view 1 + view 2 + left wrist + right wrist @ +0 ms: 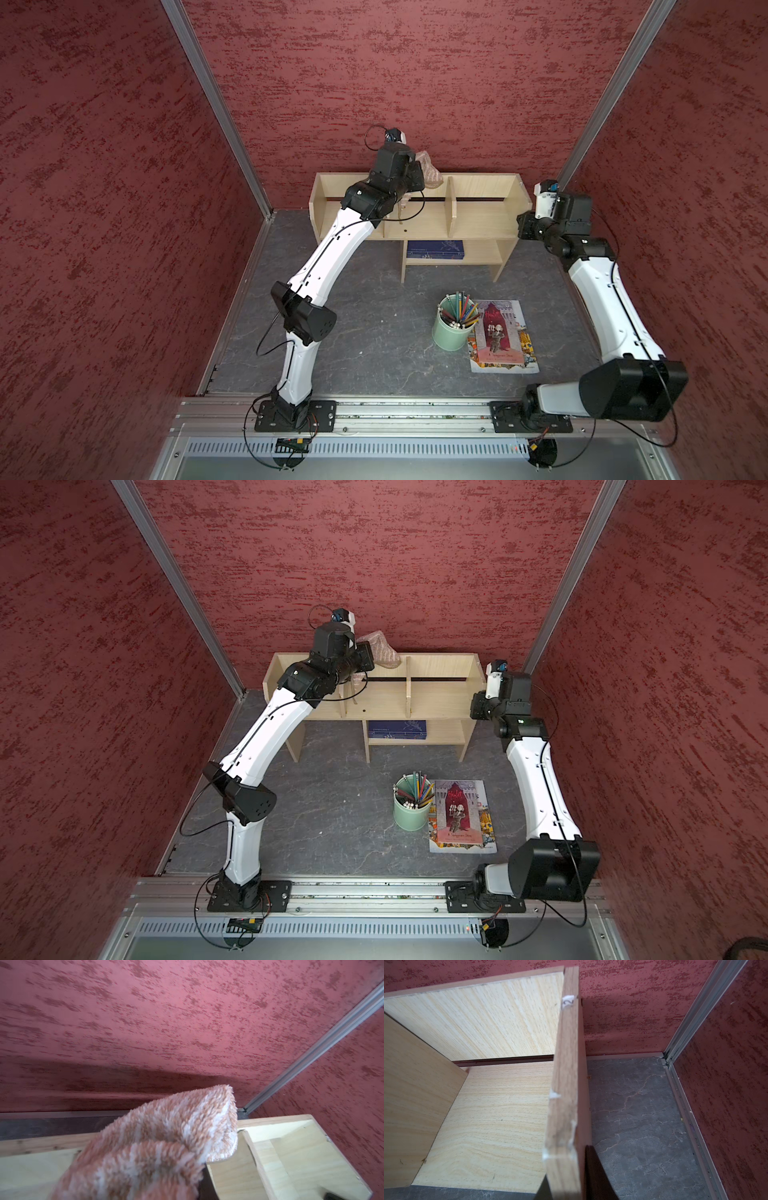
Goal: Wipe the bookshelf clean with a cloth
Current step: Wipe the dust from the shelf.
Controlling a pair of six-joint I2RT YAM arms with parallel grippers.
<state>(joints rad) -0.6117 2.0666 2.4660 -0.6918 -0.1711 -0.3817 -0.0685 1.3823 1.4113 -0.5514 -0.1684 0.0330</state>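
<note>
Entry: cloth, pinched in left pincer, held at far edge of bookshelf, left of centre. Bookshelf stood far on worktop, its right end panel clamped by right pincer.

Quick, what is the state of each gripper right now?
The left gripper is closed on the cloth.
The right gripper is closed on the bookshelf, at its right end panel.
</note>
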